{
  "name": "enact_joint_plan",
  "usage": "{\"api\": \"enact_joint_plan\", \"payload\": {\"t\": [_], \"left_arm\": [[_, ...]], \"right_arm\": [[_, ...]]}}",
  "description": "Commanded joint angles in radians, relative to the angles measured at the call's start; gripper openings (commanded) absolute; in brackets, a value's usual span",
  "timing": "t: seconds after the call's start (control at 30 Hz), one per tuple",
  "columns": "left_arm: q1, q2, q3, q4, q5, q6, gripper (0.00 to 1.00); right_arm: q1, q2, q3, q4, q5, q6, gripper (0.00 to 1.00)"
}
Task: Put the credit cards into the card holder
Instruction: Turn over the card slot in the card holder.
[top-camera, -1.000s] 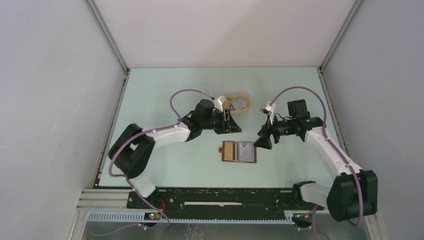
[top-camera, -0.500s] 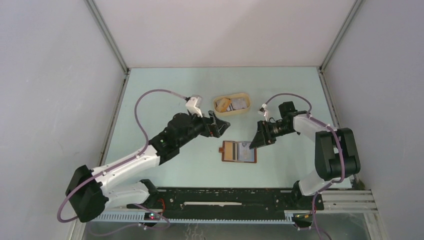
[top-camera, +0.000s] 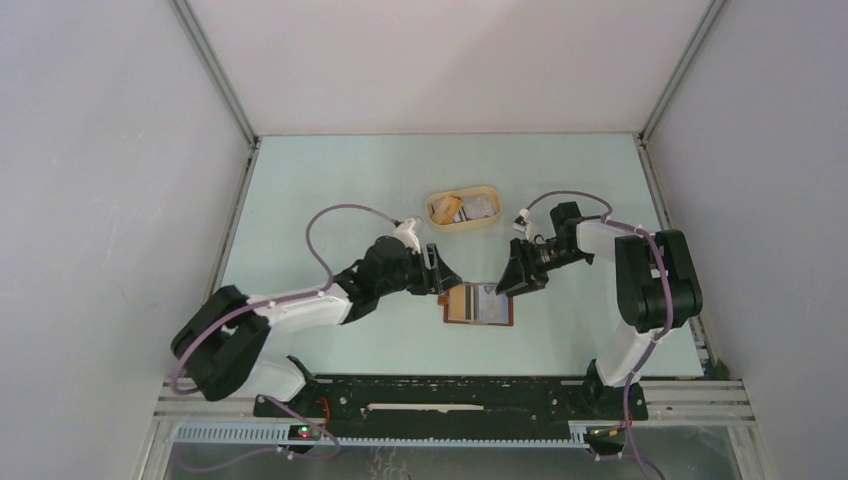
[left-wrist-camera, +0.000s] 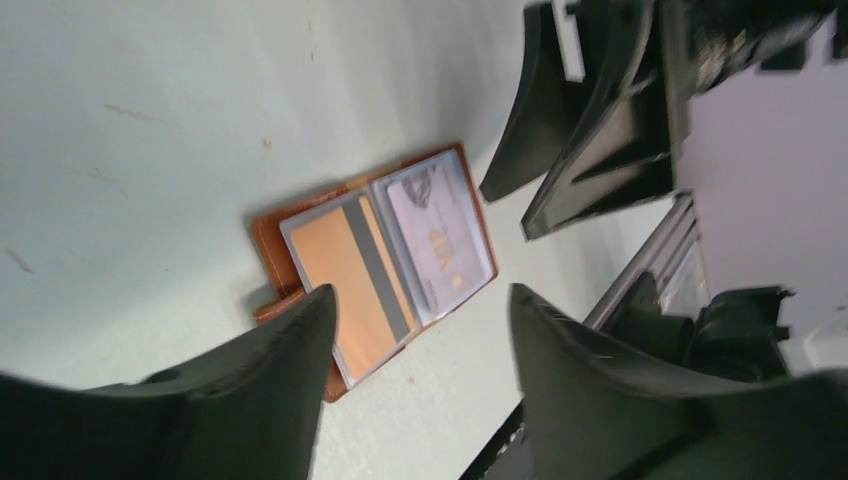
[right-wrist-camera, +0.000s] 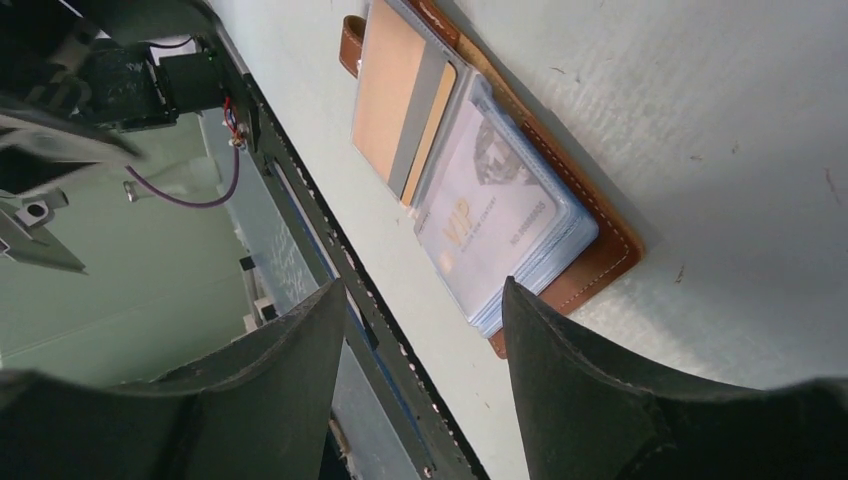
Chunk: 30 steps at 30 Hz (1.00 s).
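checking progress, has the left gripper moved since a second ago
Yes. The left gripper moved from the tan tray toward the near table edge, reaching the card holder.

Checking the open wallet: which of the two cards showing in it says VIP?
The pale silvery-blue card, in the card holder's half away from the strap. The other is a tan card with a grey stripe.

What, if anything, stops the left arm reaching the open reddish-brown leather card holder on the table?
Probably nothing, so likely yes: the left gripper hangs open right beside the reddish-brown leather card holder, with nothing between them. The right gripper, open at the holder's other side, might crowd that side.
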Motion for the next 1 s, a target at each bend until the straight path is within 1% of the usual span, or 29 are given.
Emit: {"api": "enact_joint_plan", "payload": {"t": [0.0, 0.1, 0.2, 0.3, 0.47, 0.63, 0.8, 0.97], "left_arm": [[-0.036, 0.126, 0.101, 0.010, 0.099, 0.009, 0.58], [-0.052, 0.215, 0.163, -0.040, 0.136, 0.019, 0.48], [-0.062, 0.277, 0.216, -0.112, 0.142, 0.040, 0.41], [-0.066, 0.324, 0.242, -0.126, 0.163, 0.043, 0.32], [-0.071, 0.397, 0.284, -0.166, 0.195, 0.040, 0.28], [-0.072, 0.433, 0.301, -0.200, 0.203, 0.038, 0.25], [-0.072, 0.472, 0.326, -0.209, 0.234, 0.035, 0.18], [-0.072, 0.501, 0.345, -0.229, 0.245, 0.032, 0.17]], "right_arm": [[-0.004, 0.036, 0.038, -0.016, 0.004, 0.021, 0.67], [-0.006, 0.059, 0.044, -0.020, 0.016, 0.024, 0.66], [-0.007, 0.070, 0.047, -0.023, 0.033, 0.029, 0.67], [-0.010, 0.081, 0.047, -0.017, 0.039, 0.040, 0.67], [-0.019, 0.113, 0.061, -0.028, 0.029, 0.046, 0.67], [-0.020, 0.122, 0.064, -0.031, 0.009, 0.044, 0.67], [-0.020, 0.123, 0.072, -0.045, -0.022, 0.028, 0.66], [-0.018, 0.144, 0.085, -0.075, -0.057, 0.005, 0.65]]}}
